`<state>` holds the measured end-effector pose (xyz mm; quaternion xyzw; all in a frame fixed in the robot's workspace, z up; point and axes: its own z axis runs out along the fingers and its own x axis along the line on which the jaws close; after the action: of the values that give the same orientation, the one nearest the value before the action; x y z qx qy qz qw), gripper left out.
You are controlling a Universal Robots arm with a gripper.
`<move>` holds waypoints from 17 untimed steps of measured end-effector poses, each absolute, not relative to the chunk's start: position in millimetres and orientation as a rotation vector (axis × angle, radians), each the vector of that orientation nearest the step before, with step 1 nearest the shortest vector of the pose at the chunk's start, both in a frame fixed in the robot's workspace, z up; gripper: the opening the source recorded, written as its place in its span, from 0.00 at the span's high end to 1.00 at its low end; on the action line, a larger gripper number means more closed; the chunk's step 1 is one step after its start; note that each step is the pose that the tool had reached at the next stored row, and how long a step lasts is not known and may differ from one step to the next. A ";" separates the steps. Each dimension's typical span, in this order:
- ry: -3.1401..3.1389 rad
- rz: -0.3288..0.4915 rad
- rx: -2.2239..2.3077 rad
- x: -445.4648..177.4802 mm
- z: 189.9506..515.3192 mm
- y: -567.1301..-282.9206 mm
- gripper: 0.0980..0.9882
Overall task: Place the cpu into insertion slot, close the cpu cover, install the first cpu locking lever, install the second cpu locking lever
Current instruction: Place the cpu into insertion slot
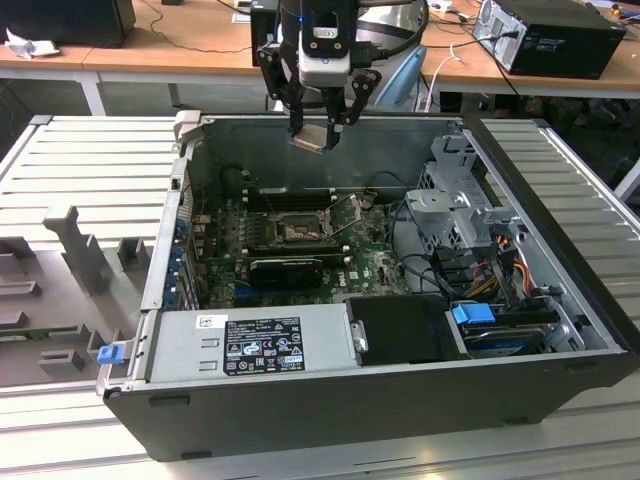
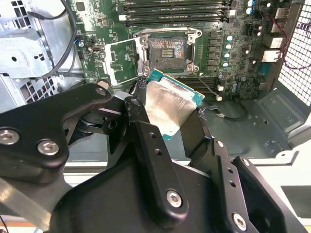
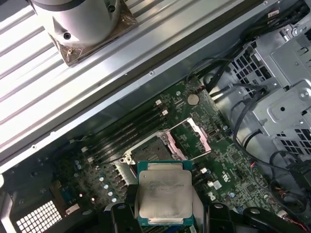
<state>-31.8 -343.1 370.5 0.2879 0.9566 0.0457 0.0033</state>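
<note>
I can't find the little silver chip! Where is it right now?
In the exterior view's top middle, the cpu is held in the gripper, up above the open computer case and not yet in the insertion slot.

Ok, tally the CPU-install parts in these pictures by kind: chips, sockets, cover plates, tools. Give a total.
cpu: 1, gripped by the tool, above the board
insertion slot: 1, empty
cpu cover: 1, swung open beside the slot
tool: 1
Total: 4
</note>
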 end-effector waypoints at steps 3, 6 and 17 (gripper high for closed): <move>2.989 0.143 0.932 -31.9 370.0 -343.1 0.52; 2.978 0.142 0.961 -31.9 369.6 -343.1 0.52; 2.905 0.141 1.149 -31.9 367.9 -343.1 0.52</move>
<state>-31.9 -343.1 367.9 0.3674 0.9289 0.0450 0.0072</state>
